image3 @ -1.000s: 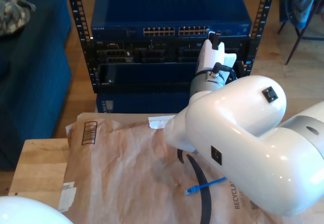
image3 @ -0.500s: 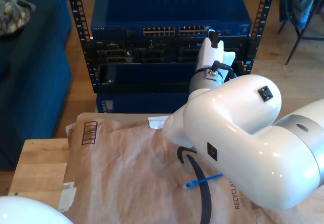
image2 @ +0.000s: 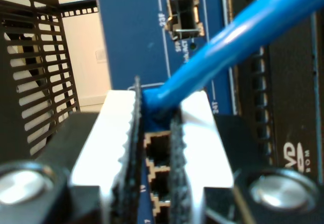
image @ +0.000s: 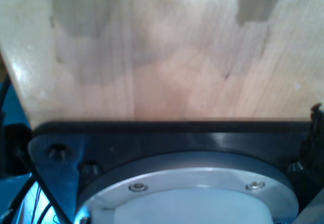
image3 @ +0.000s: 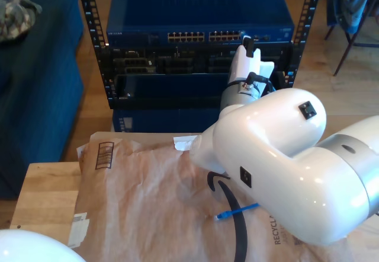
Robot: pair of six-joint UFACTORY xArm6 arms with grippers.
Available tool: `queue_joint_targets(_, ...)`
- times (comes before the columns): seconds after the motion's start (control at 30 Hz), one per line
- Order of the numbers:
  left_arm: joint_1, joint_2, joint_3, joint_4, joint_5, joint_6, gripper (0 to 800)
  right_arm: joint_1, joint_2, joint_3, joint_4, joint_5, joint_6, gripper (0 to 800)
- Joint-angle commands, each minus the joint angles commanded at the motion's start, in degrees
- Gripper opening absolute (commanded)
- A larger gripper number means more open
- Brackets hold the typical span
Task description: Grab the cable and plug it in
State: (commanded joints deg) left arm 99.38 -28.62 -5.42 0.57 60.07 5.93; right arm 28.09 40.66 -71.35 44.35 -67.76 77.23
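my second pincer clamped, arm outstretched

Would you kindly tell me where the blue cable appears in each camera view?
Exterior view: cable's free end lies on the brown paper, toward the exterior view's lower right.
Second wrist view: cable pinched in my second claw, before the switch ports.
First wrist view: wooden tabletop.
Shared landmark: the blue switch.

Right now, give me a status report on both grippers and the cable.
My second gripper shut on the cable, at the blue switch ports. Loose cable end on the brown paper. My first gripper's jaws unseen, over bare wood. Nothing blocking the ports.
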Motion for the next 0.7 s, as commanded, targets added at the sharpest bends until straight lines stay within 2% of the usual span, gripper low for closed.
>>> queue_joint_targets(0.7,0.00,0.00,0.00,0.00,0.00,0.00,800,-0.53,2.46,-4.48,-0.35,0.53,0.09,0)
